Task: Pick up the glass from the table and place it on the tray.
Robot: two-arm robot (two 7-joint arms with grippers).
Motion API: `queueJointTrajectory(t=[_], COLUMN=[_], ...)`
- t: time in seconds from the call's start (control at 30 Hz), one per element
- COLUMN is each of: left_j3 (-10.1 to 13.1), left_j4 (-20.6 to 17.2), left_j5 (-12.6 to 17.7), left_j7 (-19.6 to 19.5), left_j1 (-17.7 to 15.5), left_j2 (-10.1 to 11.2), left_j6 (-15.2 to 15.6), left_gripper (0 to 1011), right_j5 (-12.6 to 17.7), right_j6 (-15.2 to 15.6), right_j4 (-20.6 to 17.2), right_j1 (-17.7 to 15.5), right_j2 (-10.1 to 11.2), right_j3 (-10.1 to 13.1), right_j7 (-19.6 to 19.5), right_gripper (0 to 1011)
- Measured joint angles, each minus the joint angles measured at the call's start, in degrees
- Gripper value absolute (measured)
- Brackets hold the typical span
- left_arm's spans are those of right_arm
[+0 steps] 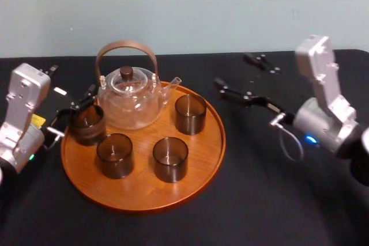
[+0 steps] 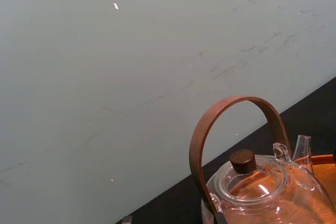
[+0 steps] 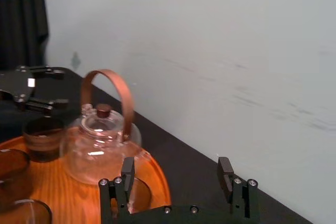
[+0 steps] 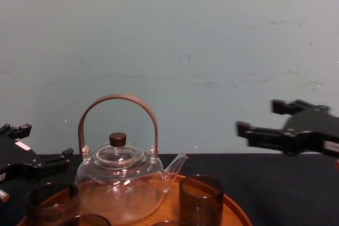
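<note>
The tray (image 1: 202, 142) is a round orange-brown wooden disc holding several dark smoky glasses. One glass (image 1: 87, 124) stands at the tray's left rim. My left gripper (image 1: 75, 106) hovers just above this glass, open, one finger near its back rim and the other well off to the left, with nothing held. From the side, the left gripper (image 4: 39, 144) sits above the glass (image 4: 50, 197). The right wrist view shows the same glass (image 3: 44, 137) under it. My right gripper (image 1: 239, 74) hangs open and empty over the black table, right of the tray, with its fingers (image 3: 226, 171) wide apart.
A clear glass teapot (image 1: 130, 99) with a brown arched handle stands at the back of the tray, right beside the left glass. Three other glasses (image 1: 170, 158) stand in the tray's middle and right. A pale wall runs close behind the black table (image 1: 277, 200).
</note>
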Motion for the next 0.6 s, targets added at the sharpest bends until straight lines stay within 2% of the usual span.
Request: queueJointTrajectory(t=[0.13,0.3,0.33,0.43,0.6], left_j3=[0.0,0.0,0.0,0.0,0.0], left_j4=[0.0,0.0,0.0,0.0,0.0], left_j5=[0.0,0.0,0.0,0.0,0.0], left_j7=[0.0,0.0,0.0,0.0,0.0], left_j1=[0.0,0.0,0.0,0.0,0.0], left_j2=[0.0,0.0,0.0,0.0,0.0], left_j6=[0.0,0.0,0.0,0.0,0.0], left_gripper=[1001,1001,1001,1001,1001], right_j5=[0.6,1.2,1.2,1.4,1.0], right_j6=[-0.1,-0.6,-0.6,-1.0,-1.1], right_j4=[-3.1,-5.1,-5.1,-5.6,-5.3], right_j1=[-3.7,-7.5,-7.5,-9.6,-11.3], right_j2=[1.6,2.6,2.6,2.9,2.9], right_j3=[2.9,6.3,6.3,8.5,10.6], right_j7=[-1.3,-2.8,-2.8,-3.7,-4.9], right_gripper=[1002,1002,1002,1002,1002])
